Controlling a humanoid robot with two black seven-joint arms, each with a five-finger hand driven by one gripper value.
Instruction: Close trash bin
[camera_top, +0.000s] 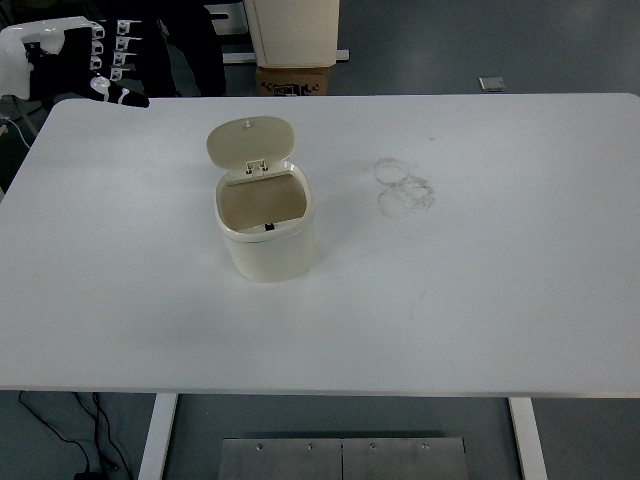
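Observation:
A small cream trash bin (267, 232) stands on the white table (480, 290), left of the middle. Its lid (249, 142) is swung up and back on the hinge, and the bin's mouth shows an empty beige inside. My left hand (108, 62), black with white finger segments, hovers at the table's far left corner. It is well to the left of and beyond the bin, touching nothing. The fingers are spread and hold nothing. The right arm does not show.
Faint ring smudges (404, 186) mark the table right of the bin. Beyond the far edge stand a cardboard box (292, 80) and a white cabinet (292, 30) on the floor.

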